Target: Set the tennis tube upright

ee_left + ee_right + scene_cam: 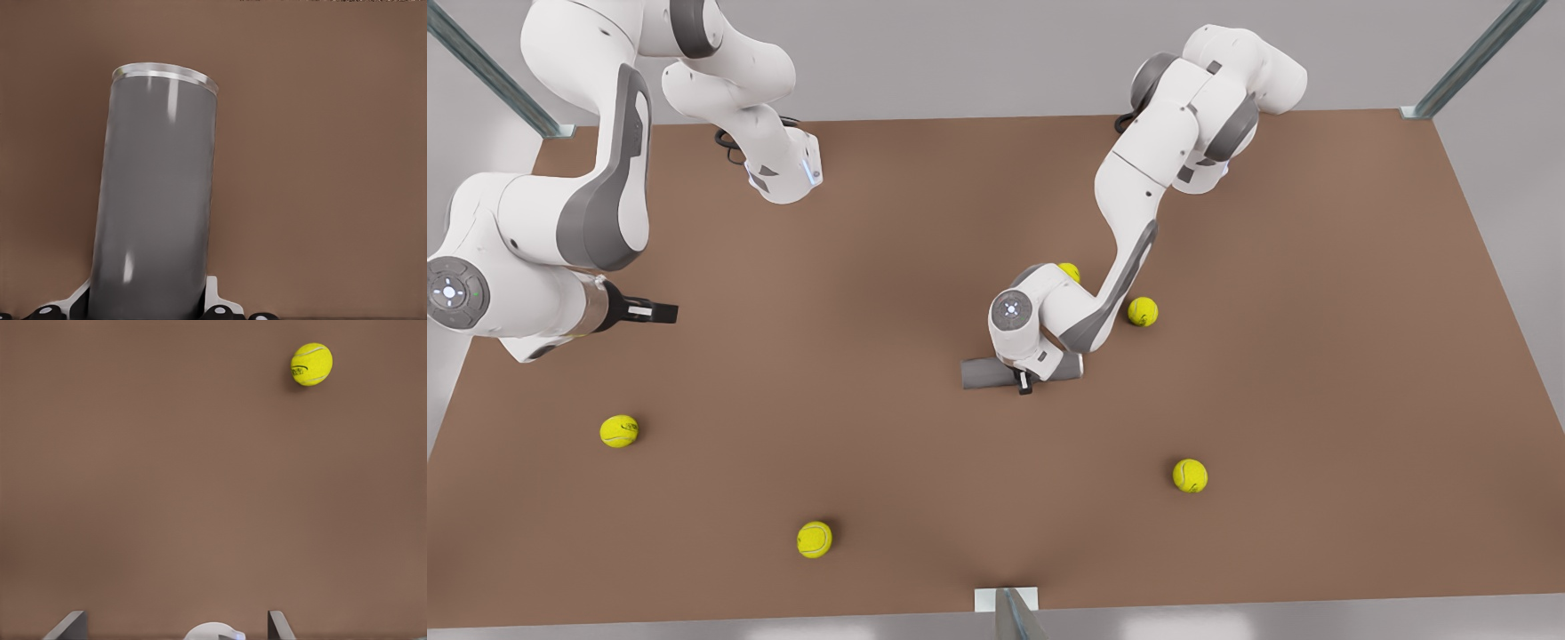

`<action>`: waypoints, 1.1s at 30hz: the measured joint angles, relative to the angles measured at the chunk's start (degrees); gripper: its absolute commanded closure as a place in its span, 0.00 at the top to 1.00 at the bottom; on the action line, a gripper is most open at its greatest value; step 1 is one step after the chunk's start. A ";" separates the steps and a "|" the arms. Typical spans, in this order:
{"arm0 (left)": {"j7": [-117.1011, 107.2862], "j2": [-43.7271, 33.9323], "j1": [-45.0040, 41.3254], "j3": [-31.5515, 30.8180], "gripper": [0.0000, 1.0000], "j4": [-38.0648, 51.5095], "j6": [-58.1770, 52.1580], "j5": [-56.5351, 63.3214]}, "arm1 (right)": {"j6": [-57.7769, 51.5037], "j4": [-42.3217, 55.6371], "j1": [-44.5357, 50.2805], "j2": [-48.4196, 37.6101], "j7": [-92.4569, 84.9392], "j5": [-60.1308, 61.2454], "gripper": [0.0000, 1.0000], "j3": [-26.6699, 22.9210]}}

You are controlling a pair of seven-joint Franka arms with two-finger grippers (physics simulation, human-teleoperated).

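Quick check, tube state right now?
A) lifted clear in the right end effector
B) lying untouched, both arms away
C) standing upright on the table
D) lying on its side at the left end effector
D: the tube lies flat on the table with the left end effector down across its middle; the left wrist view shows it between the fingers. The right end effector waits open, off at the front view's left.

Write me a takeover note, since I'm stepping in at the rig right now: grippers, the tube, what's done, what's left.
Left gripper: down at the tennis tube, straddling its middle; whether it has closed is unclear.
Right gripper: open, waiting above bare table at the front view's left.
Tube: lying on its side near the table's centre, silvery rim visible in the left wrist view.
Done: approach.
Left: secure the grasp, tip the tube upright, release.
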 measured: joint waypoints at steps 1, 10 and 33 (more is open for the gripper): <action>-0.03 0.11 0.01 0.00 0.79 0.02 0.05 -0.05 | 0.00 0.01 0.00 0.01 0.04 -0.01 1.00 0.00; -0.28 1.04 0.03 0.00 0.79 -0.02 1.25 -0.35 | 0.00 0.02 0.00 0.01 0.32 -0.02 1.00 0.00; 16.65 -5.73 0.43 12.79 0.78 0.69 -49.30 38.47 | 0.01 -0.04 -0.09 0.09 0.63 0.15 1.00 0.00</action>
